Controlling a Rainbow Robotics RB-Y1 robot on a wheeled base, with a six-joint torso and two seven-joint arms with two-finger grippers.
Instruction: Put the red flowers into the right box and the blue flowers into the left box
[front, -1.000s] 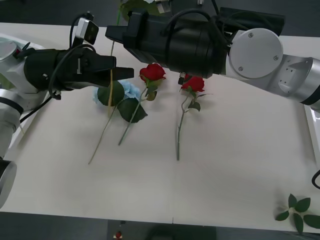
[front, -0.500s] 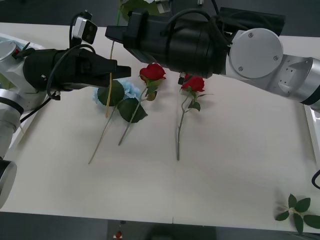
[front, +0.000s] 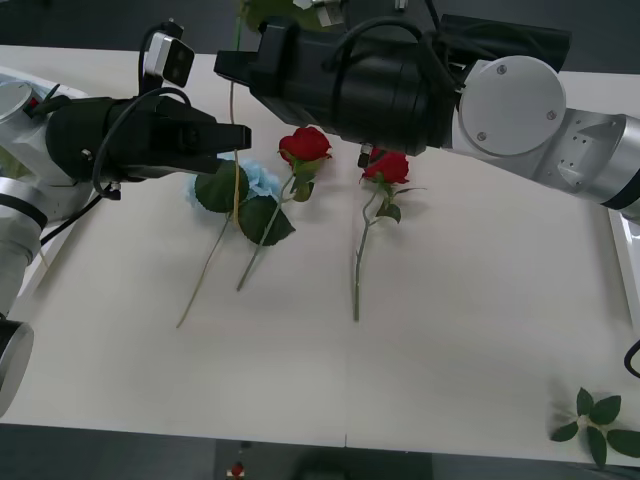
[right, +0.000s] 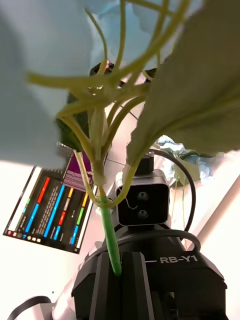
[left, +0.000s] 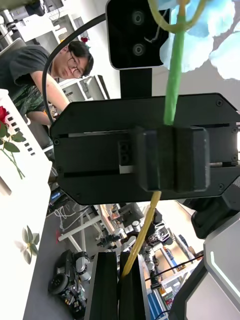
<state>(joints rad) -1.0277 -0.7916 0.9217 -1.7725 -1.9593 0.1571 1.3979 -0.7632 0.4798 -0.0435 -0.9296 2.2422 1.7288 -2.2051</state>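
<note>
A white surface (front: 450, 330) stretches before us, with a dark room edge behind it. On it lie two red flowers (front: 305, 146) side by side, heads away from us and stems running back toward us, and a blue flower (front: 262, 181) just left of them, its stem slanting down to the left. A loose leaf sprig (front: 598, 418) sits at the near right corner.

Above these hangs a second blue flower stem (front: 234, 150), roughly upright, and both arms have it. Our right claw (left: 172, 159) is clamped on the green upper part, just below the pale-blue head; our left claw (front: 238, 137) is closed on the yellowish lower part, directly beneath.

We judge this a handover. The stem's long axis runs straight between the two claws, so the left one can carry it toward the left box once the right lets go.
</note>
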